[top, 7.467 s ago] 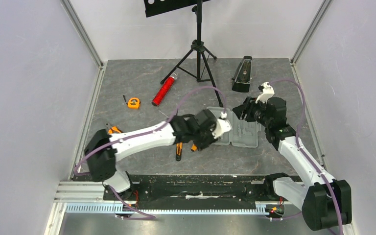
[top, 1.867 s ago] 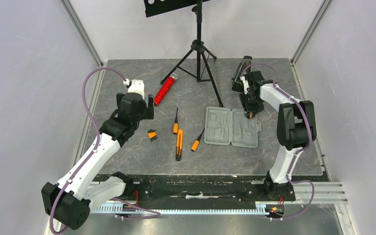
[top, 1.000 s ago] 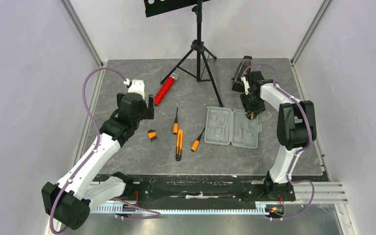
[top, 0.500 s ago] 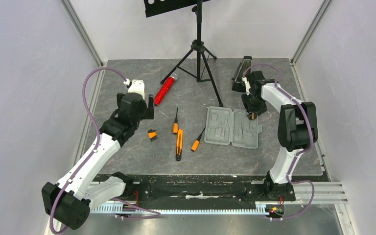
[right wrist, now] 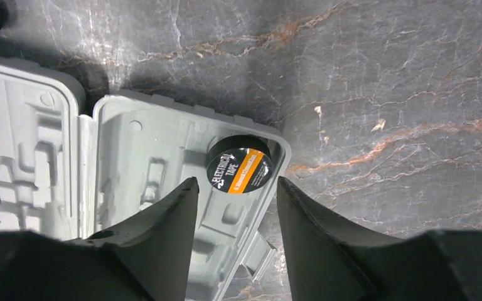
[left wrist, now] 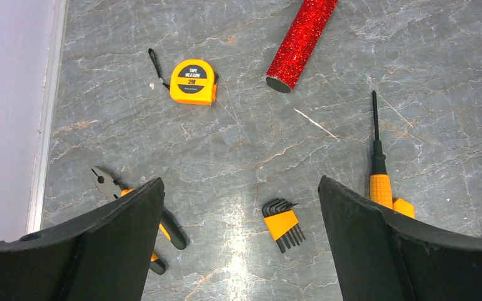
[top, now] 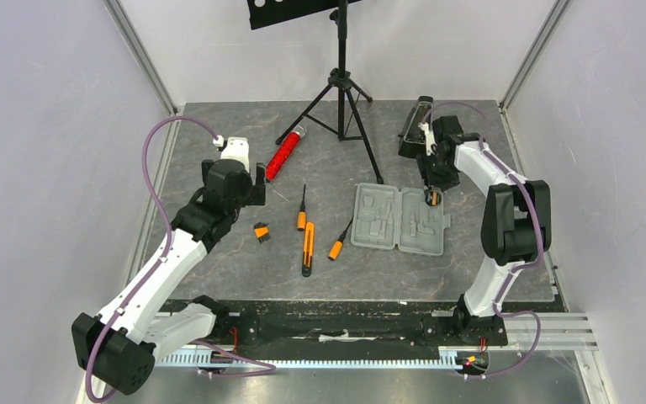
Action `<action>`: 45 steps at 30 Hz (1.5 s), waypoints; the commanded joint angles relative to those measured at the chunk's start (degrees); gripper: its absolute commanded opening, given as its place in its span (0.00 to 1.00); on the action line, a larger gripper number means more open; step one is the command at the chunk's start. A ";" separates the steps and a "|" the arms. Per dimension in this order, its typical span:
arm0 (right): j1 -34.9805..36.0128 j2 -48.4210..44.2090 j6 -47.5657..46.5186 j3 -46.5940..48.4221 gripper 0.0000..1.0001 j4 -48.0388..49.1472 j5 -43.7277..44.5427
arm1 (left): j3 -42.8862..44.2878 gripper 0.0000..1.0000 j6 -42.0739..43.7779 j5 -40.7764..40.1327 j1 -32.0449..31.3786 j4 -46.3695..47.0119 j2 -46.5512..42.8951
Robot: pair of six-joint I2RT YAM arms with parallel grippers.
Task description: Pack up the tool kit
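The grey tool kit case (top: 398, 220) lies open mid-table. A black-and-orange electrical tape roll (right wrist: 240, 164) sits in its far right corner (top: 431, 197). My right gripper (right wrist: 235, 180) hovers just above the roll (top: 434, 177), open and holding nothing. My left gripper (left wrist: 240, 180) is wide open and empty, high over the left of the table (top: 251, 188). Below it lie the hex key set (left wrist: 282, 222), tape measure (left wrist: 193, 81), pliers (left wrist: 135, 207) and a screwdriver (left wrist: 377, 164). Two more orange tools (top: 307, 249) (top: 339, 243) lie left of the case.
A red glittery cylinder (top: 283, 154) (left wrist: 301, 37) lies at the back left. A tripod stand (top: 341, 88) straddles the back centre. A black metronome (top: 413, 128) stands just behind my right gripper. Walls close in on both sides.
My right gripper has come down to the case corner, leaving the tape roll lying there. The left arm has moved up and to the left.
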 commanded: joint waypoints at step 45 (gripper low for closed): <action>-1.75 -1.26 1.78 1.51 0.35 6.00 -4.06 | -0.18 0.98 1.49 0.79 -0.25 2.61 -0.41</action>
